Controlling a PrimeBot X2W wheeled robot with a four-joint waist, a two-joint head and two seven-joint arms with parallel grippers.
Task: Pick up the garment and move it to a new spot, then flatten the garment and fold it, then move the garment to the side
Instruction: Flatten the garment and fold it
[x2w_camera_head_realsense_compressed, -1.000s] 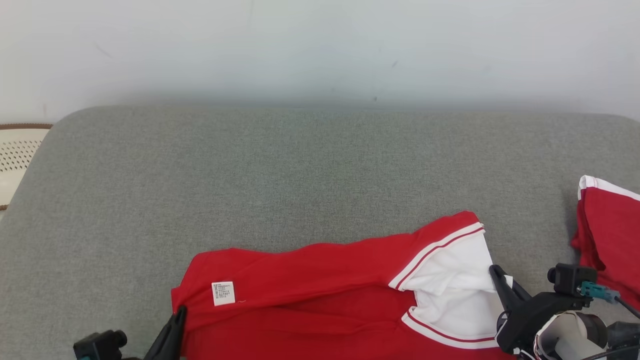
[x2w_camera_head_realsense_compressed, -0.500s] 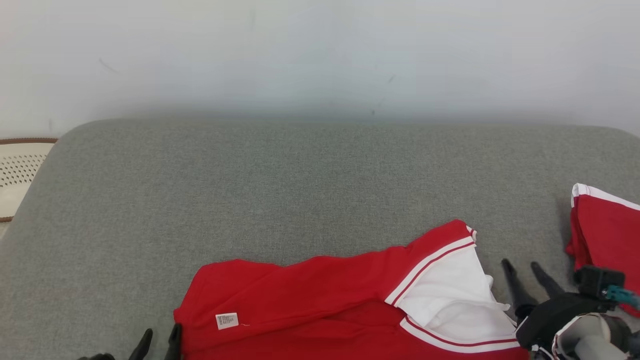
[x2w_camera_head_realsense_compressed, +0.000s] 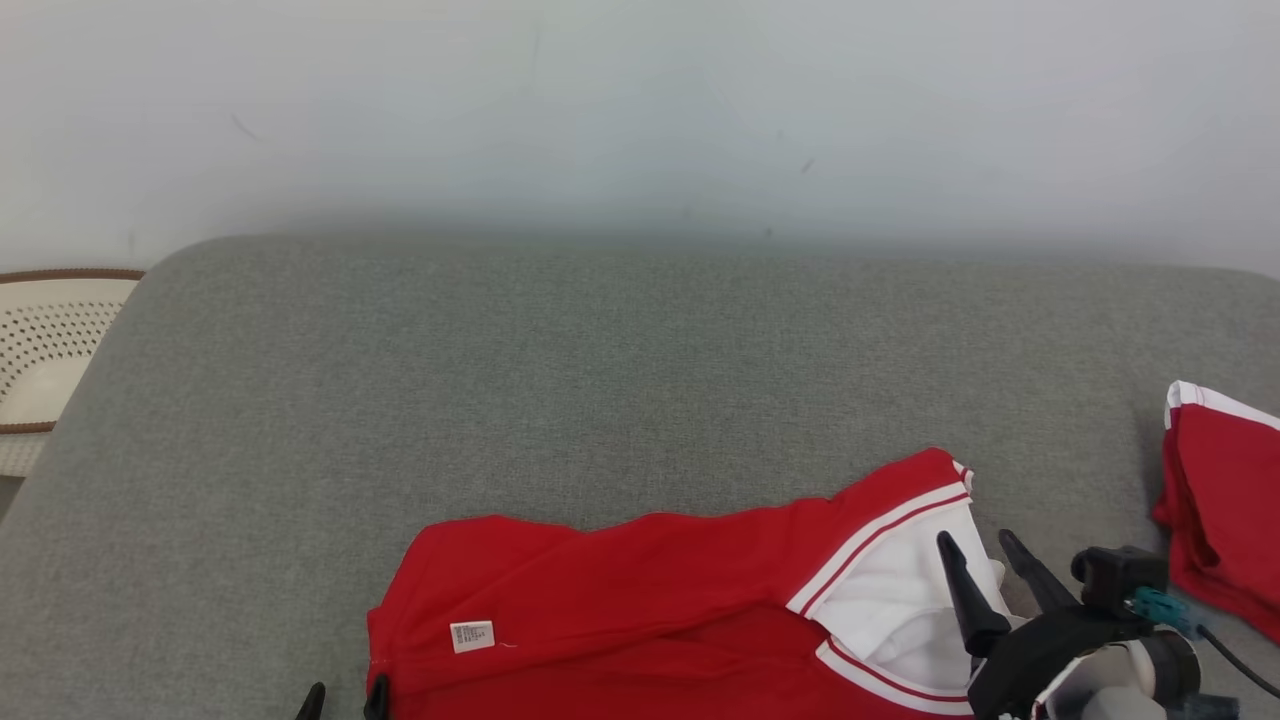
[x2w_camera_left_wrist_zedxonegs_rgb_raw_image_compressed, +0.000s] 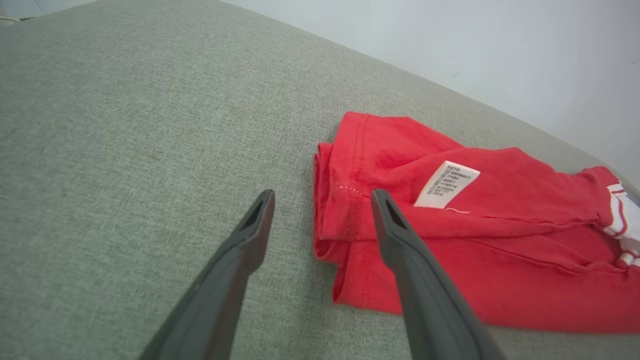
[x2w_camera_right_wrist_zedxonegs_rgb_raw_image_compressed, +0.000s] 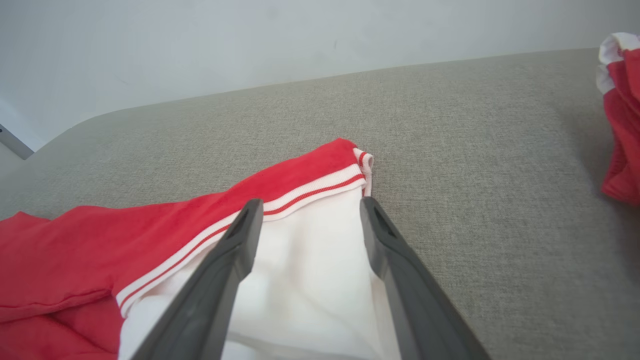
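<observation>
The garment, red with a white panel and striped white trim, lies folded at the near edge of the grey cushion. My left gripper is open at the garment's left hem. In the left wrist view that gripper straddles the hem corner of the garment just above it, near a white label. My right gripper is open over the white panel. In the right wrist view its fingers stand apart above the white cloth of the garment, holding nothing.
A second red and white garment lies bunched at the cushion's right edge, also seen as a red heap in the right wrist view. A perforated white basket stands off the left end. A pale wall rises behind.
Both grippers went from shut on the garment's ends to open, letting it go. Both have drawn back a little. The head camera shifted slightly.
</observation>
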